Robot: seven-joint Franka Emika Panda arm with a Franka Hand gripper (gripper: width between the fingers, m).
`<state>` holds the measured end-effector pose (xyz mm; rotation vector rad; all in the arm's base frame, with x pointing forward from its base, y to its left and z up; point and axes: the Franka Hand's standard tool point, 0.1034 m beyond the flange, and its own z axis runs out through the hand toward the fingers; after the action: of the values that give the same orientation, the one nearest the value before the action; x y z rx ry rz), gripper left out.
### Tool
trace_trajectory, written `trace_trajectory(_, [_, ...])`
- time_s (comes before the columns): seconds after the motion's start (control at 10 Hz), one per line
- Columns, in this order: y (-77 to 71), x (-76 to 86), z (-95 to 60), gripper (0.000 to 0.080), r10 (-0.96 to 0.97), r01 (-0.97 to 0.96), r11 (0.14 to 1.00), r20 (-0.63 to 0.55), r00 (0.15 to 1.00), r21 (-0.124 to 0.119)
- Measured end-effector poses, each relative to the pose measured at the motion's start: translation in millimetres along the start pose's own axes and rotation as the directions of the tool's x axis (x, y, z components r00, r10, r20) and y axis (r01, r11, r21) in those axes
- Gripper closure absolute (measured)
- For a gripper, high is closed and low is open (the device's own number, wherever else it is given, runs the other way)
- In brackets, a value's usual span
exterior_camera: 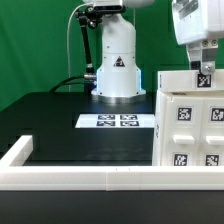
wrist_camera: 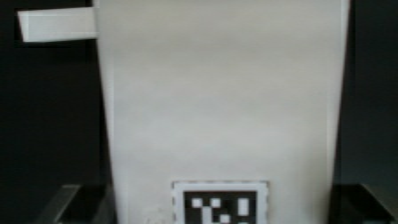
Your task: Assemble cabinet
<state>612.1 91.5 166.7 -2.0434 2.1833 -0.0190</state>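
I'm right over the cabinet [exterior_camera: 190, 118] at the exterior view's right, by the low white rim [exterior_camera: 60, 172]. My gripper [exterior_camera: 203, 72] sits at its top; fingers [wrist_camera: 68, 204] straddle a white panel (grip unconfirmed, can't tell). Next: seat it squarely, gently.

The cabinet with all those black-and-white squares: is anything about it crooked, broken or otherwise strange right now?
Nothing stands out. The cabinet stands upright at the exterior view's right, its tagged blocks in even rows, with the gripper at its top. The marker board lies flat and square on the table. No cracks or loose pieces show.
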Motion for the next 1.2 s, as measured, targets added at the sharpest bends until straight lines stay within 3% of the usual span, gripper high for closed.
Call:
trace_trajectory(0.3, [-0.3,-1.6,0.1,0.024,0.05,-0.05,0.999,0.016,0.999,0.001])
trace_trajectory(0.4, [-0.6,-1.5,-0.5,0.0076,0.031,-0.031,1.0,0.02,0.999,0.002])
trace_trajectory(0.5, [-1.1,-2.8,-2.4,0.002,0.028,-0.029,1.0,0.022,0.999,0.005])
trace_trajectory(0.8, [-3.4,-6.4,-10.6,0.0004,0.005,-0.006,1.0,0.038,0.999,0.017])
trace_trajectory(1.0, [-2.4,-6.3,-8.1,0.0003,-0.041,0.041,0.999,0.036,0.999,0.015])
trace_trajectory(1.2, [-1.7,-8.0,-8.4,0.0003,-0.194,0.194,0.981,0.035,0.98,-0.004])
